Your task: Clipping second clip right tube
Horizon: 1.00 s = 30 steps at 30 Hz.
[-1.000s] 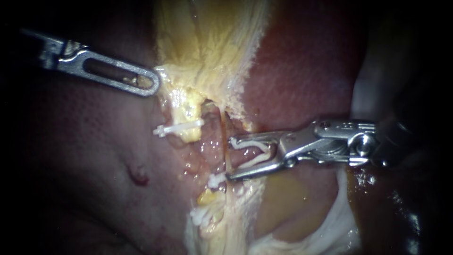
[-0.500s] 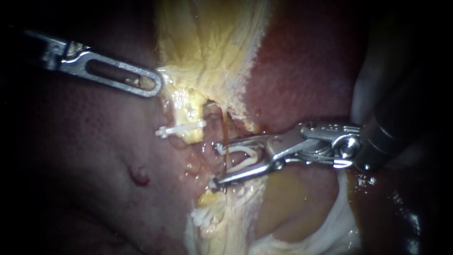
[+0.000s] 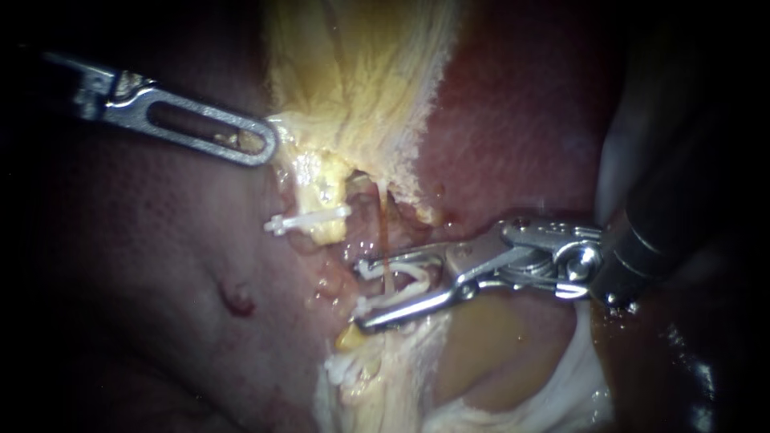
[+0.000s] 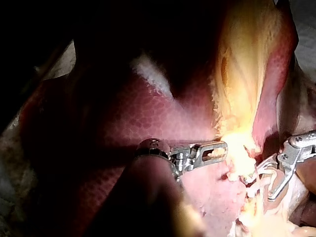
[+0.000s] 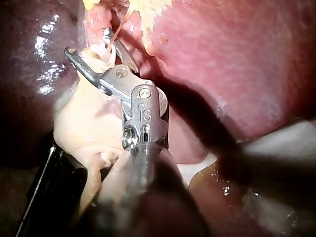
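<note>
advanced, right instrument (image 3: 358,294) straddles one tube (image 3: 383,232) with one loaded clip (image 3: 370,271).

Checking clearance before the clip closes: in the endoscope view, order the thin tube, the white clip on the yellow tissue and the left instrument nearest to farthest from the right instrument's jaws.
1. Thin tube: between the right instrument's jaws, inside their open clip.
2. White clip: up-left, across the yellow tissue.
3. Left instrument: farthest, upper left.
</note>
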Available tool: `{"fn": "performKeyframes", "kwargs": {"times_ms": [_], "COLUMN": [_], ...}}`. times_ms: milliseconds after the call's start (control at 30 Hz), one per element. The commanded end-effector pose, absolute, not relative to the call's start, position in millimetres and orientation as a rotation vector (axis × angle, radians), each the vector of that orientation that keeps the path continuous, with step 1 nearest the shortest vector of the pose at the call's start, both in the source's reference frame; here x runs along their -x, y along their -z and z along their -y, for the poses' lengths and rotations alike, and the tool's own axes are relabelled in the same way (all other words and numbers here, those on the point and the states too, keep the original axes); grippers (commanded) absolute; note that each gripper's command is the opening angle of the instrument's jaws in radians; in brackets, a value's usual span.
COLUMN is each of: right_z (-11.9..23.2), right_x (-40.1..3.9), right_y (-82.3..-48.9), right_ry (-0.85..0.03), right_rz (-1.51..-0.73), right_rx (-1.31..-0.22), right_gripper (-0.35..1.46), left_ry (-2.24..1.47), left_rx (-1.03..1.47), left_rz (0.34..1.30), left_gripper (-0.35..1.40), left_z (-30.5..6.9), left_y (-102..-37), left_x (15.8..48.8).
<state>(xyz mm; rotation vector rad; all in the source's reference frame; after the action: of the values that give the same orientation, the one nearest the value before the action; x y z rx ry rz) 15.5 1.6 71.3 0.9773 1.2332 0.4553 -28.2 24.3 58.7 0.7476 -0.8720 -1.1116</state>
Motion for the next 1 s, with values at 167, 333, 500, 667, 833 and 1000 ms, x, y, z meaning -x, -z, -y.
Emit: {"fn": "performKeyframes", "kwargs": {"times_ms": [167,333,500,667,833,1000], "right_z": [-0.9,-0.2,0.0,0.0,-0.3,-0.5], "right_x": [-16.0,-16.6,-16.7,-16.6,-16.3,-16.0], "right_y": [-69.8,-68.6,-68.3,-68.3,-68.2,-68.3], "right_ry": [-0.435,-0.424,-0.42,-0.422,-0.421,-0.421], "right_rz": [-1.254,-1.27,-1.272,-1.27,-1.27,-1.27], "right_rx": [-1.019,-1.048,-1.052,-1.058,-1.061,-1.063], "right_gripper": [0.48,0.48,0.48,0.46,0.39,0.26], "left_ry": [1.111,1.111,1.111,1.111,1.111,1.111], "left_rx": [-0.748,-0.748,-0.748,-0.748,-0.748,-0.748], "left_rz": [0.872,0.872,0.872,0.872,0.872,0.872], "left_gripper": [-0.35,-0.35,-0.35,-0.35,-0.35,-0.35], "left_z": [-24.3,-24.3,-24.3,-24.3,-24.3,-24.3], "left_y": [-58.7,-58.7,-58.7,-58.7,-58.7,-58.7], "left_x": [28.1,28.1,28.1,28.1,28.0,28.1]}}
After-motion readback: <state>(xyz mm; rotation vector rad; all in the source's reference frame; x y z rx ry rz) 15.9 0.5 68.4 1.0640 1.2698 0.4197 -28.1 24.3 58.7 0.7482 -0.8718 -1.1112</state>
